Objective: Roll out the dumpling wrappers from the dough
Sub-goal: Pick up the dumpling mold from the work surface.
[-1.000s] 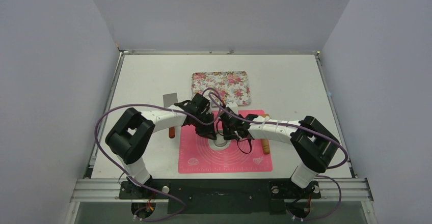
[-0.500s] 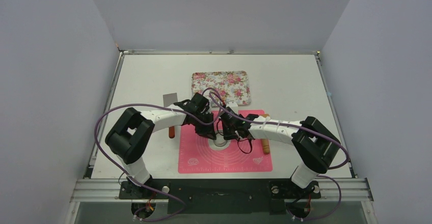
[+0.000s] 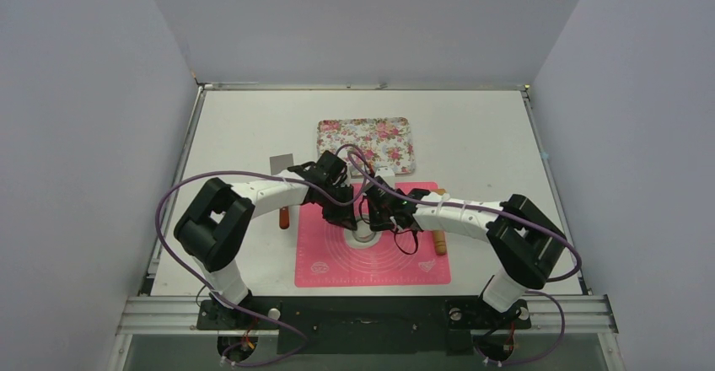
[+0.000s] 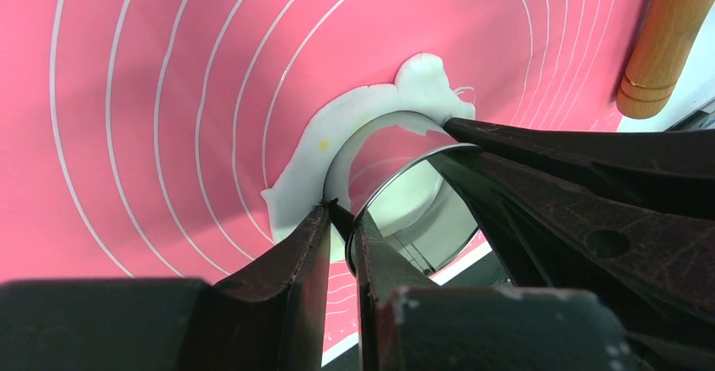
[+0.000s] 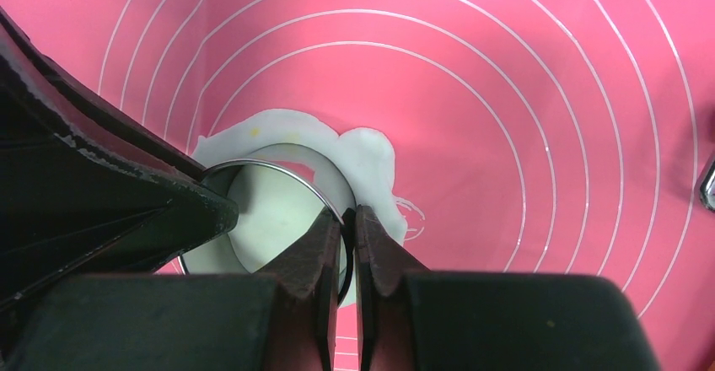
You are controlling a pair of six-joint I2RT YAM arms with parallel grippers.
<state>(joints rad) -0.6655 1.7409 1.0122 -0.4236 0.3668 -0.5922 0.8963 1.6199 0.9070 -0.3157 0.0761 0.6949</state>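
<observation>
A pink silicone mat [image 3: 371,266] printed with white concentric circles is lying on the near half of the white table [image 3: 481,135]. Both arms are reaching in over its far middle. There the shiny round metal ring cutter [image 4: 371,156] is standing on the flattened white dough [image 4: 295,169].

The left gripper [image 4: 341,215] is pinching the left side of the cutter's thin wall, one black finger inside the ring and one outside. The right gripper [image 5: 348,215] is pinching the opposite side of the same wall, with its fingers pressed almost together on the metal.

The dough is spreading out as a ragged white border around the far and left sides of the ring, with a small lobe sticking out on the far right. Inside the ring a round white dumpling wrapper [image 5: 266,211] is showing. Whether it is already cut free from the surrounding dough cannot be told.

A wooden rolling pin [image 3: 439,241] is lying along the right edge of the mat beneath the right arm, and the orange-brown handle of a scraper is poking out on the left. Beyond the mat, a rectangular tray with a pink flower pattern [image 3: 367,139] is sitting on the table. The scraper's small grey square blade [image 3: 282,164] is lying to the left of it.
</observation>
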